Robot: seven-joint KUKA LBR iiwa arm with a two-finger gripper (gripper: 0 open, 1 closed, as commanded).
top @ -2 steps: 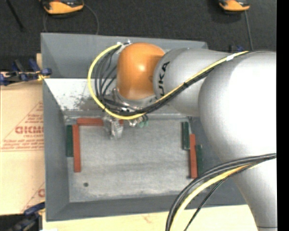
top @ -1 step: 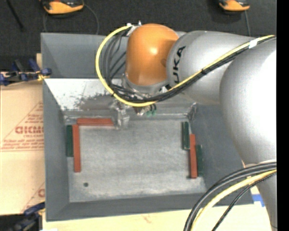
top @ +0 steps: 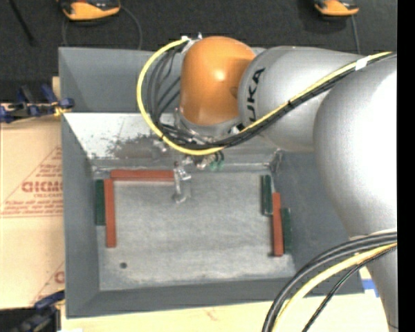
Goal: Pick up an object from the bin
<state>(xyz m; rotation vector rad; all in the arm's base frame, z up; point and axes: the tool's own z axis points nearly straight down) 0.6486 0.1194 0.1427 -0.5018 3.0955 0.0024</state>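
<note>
A small dark speck [top: 123,265], the 1 loose thing in sight, lies near-left on the bin [top: 194,251] floor. Well apart from it, by the far wall, the gripper [top: 182,189] hangs at the right end of a red strip [top: 142,176], probably probing there. Whether the gripper is apart or together cannot be told.

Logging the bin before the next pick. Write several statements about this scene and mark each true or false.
1. The pincer is down in the bin, near its far wall. True.
2. The arm reaches in from the left. False: it comes in from the right.
3. A small dark speck lies on the floor toward the near left corner. True.
4. The pincer is directly over that speck. False: it is by the right end of the red strip at the far side.
5. Toys are heaped in the bin. False: the floor shows the speck, the red strip and a green strip.
</note>
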